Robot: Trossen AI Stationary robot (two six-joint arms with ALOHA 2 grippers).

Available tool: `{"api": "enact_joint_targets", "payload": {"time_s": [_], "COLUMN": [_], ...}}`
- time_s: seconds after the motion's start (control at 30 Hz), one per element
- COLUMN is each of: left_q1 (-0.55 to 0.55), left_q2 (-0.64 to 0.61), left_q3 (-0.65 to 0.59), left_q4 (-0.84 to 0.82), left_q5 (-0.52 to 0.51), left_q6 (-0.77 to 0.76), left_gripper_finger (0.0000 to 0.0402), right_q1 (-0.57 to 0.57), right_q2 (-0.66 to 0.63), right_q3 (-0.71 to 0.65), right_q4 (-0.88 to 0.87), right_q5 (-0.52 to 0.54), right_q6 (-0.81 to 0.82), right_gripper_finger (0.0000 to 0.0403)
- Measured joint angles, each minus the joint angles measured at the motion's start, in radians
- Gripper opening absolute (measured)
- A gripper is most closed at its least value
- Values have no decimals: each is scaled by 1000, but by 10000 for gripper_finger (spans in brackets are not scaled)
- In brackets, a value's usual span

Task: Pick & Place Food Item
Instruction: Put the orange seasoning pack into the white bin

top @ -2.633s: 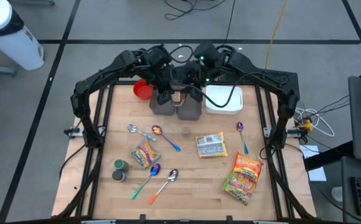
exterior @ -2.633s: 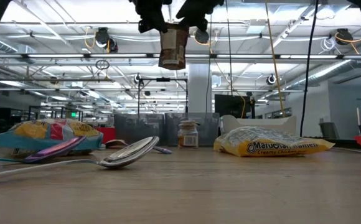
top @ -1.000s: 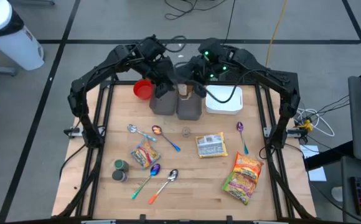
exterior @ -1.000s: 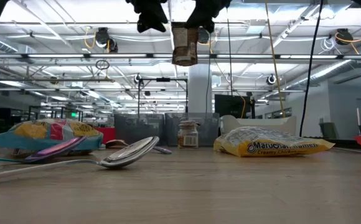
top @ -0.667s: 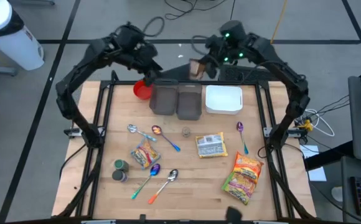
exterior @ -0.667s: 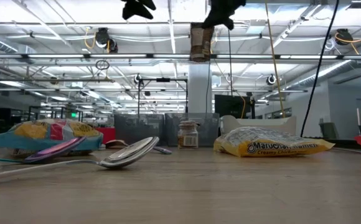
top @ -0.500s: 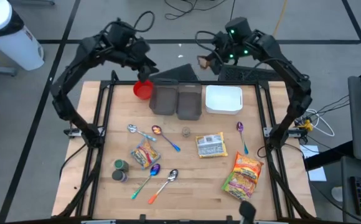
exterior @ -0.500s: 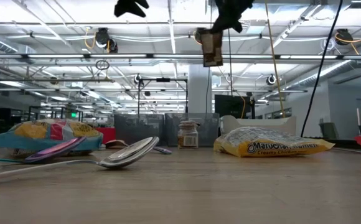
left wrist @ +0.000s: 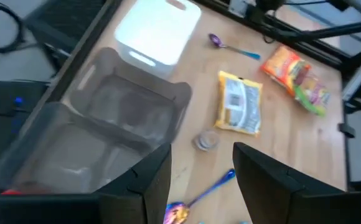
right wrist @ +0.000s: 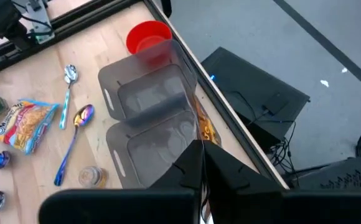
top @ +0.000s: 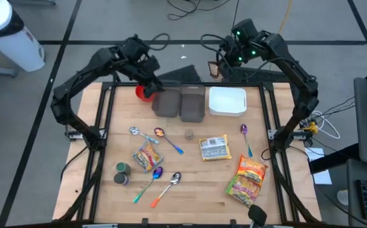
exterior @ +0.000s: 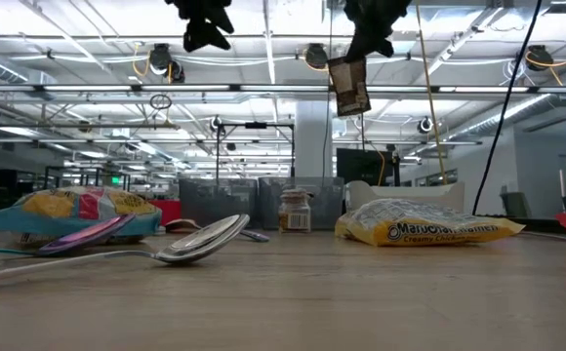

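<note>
While both arms hang high over the table's 12 o'clock edge, we see the right gripper (top: pixel 216 65) clamped shut on a small brown food packet (exterior: pixel 348 86), dangling tilted in mid-air just past the far rim, at about 12 o'clock of the white container (top: pixel 227 101). Left gripper (top: pixel 150 85) sits near the red cup (top: pixel 144 92), at 10 o'clock of the two grey bins (top: pixel 180 102); its fingers (left wrist: pixel 144 180) stand apart, holding nothing. Spoons and noodle packs (top: pixel 248 180) lie across the wooden table (top: pixel 196 183).
</note>
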Motion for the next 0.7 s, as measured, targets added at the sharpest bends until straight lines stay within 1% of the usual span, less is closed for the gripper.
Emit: {"api": "enact_joint_targets", "payload": {"time_s": [0.07,0.17,0.4,0.53,0.7], "left_q1": [-13,-24,-32,-32,-34], "left_q2": [-26,-66,-187,-244,-272], "left_q3": [-84,-206,-435,-540,-614], "left_q4": [96,210,414,490,497], "left_q5": [26,51,54,39,0], "left_q6": [-27,-69,-153,-197,-225], "left_gripper_finger": [182,182,182,182,182], "right_q1": [5,6,28,18,-15], "right_q2": [-6,-36,-177,-264,-342], "right_q3": [-39,-143,-498,-699,-896], "right_q4": [2,44,300,429,592], "right_q5": [24,39,35,36,35], "right_q6": [0,10,42,40,36], "right_gripper_finger": [0,0,0,0,0]}}
